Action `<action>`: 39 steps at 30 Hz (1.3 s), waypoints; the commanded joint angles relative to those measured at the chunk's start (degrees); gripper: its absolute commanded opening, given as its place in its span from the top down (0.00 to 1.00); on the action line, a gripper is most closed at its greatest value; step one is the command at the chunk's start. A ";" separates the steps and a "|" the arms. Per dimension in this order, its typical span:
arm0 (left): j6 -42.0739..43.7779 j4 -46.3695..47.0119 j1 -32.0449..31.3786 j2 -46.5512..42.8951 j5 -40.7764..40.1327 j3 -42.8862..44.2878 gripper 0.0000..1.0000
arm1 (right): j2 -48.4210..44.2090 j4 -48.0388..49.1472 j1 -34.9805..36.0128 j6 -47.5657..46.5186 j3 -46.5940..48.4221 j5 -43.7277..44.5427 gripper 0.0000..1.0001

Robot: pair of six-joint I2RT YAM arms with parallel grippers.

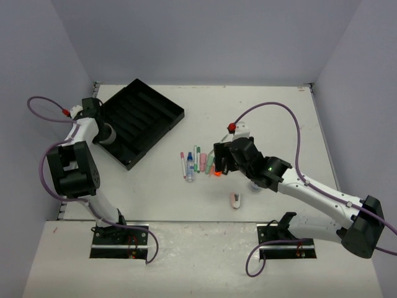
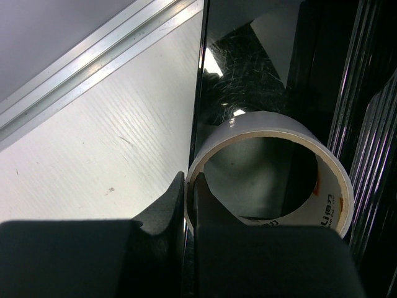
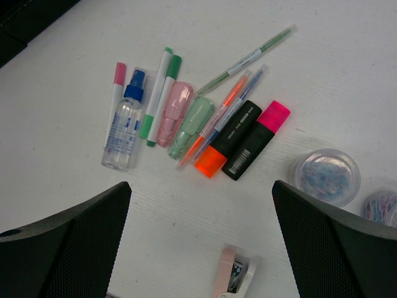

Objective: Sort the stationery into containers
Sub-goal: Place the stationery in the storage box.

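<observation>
We saw a white table point(image 1: 155, 198) with pale walls around it. A large black tray point(image 1: 177, 112) of long narrow compartments sat askew near its far left corner. A white tape ring point(image 2: 322, 180) was over the outermost compartment, just inside the tray's left rim. We could not tell whether it rested on the compartment floor. Open tabletop stretched from the tray's right and near sides to the rest of the stationery.

The left arm point(image 1: 74, 167) was folded sharply at the elbow, with its wrist at the tray's left rim. The left gripper point(image 2: 190, 192) was closed tight, pinching the wall of the tape ring.

The right arm point(image 1: 310, 189) reached low toward the tray and ended well to its right. The right gripper point(image 3: 201, 186) hovered with jaws spread wide and held nothing.

Below it lay a row of pens and markers point(image 3: 205, 118), well apart from the tray. A clear spray bottle point(image 3: 124, 130) with a blue cap lay near the row's tray-side end. Beyond the row's far end from the tray stood two round clear jars point(image 3: 327, 177) of coloured clips. There was also a pink-white stapler-like piece point(image 3: 232, 279), just beyond the row from the tray.
</observation>
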 commanded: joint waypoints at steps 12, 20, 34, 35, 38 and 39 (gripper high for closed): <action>2.68 -1.52 -0.84 0.10 -2.48 -0.17 1.00 | -0.24 1.02 -0.10 -0.04 1.23 -0.60 0.01; 3.18 -2.04 -0.93 0.16 -2.27 0.47 1.00 | -0.90 0.91 -0.05 -0.04 1.05 -0.74 0.01; 5.73 -4.80 -2.57 2.56 -1.57 5.11 1.00 | -1.53 0.72 -0.10 -0.19 0.87 -0.86 0.01; 5.87 -4.83 -2.57 2.89 -1.52 5.08 1.00 | -1.56 0.67 -0.10 -0.21 0.87 -0.89 0.01; 6.15 -4.75 -2.59 3.26 -1.16 4.94 1.00 | -1.56 0.61 -0.10 -0.21 0.87 -1.03 0.01; 6.29 -4.68 -2.60 3.27 -1.01 4.93 1.00 | -1.56 0.61 -0.10 -0.21 0.87 -1.10 0.01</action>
